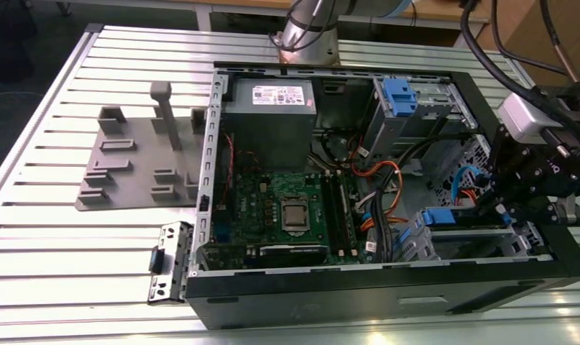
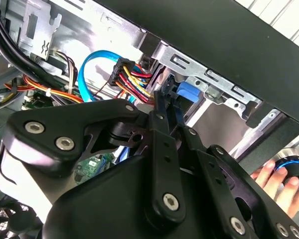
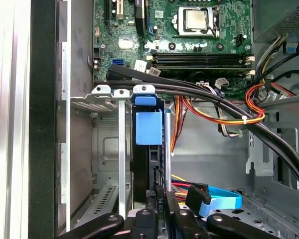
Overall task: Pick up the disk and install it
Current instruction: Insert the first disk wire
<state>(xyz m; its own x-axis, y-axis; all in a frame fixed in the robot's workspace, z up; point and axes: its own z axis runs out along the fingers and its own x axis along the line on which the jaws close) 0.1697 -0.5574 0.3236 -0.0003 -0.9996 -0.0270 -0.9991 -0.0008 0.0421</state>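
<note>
The hand [image 3: 162,211] gripped the disk [image 3: 148,144] on edge, its blue caddy partly inside the drive cage [image 3: 109,149] at the computer case's [image 1: 366,302] front corner on the bench [image 1: 60,237].

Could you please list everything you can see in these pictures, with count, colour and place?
computer case: one, black, open, on the slatted table.
slatted table: one, white, under everything.
motherboard: one, green, on the case floor.
power supply box: one, grey with white label, far corner of the case.
disk: one, blue caddy around it, standing on edge in the drive cage near the case front.
grey fixture plate: one, on the table at the exterior view's left.
small bracket: one, silver, beside the case.
hand: one, a person's, by the case edge.
gripper: one, black, at the disk.
</note>
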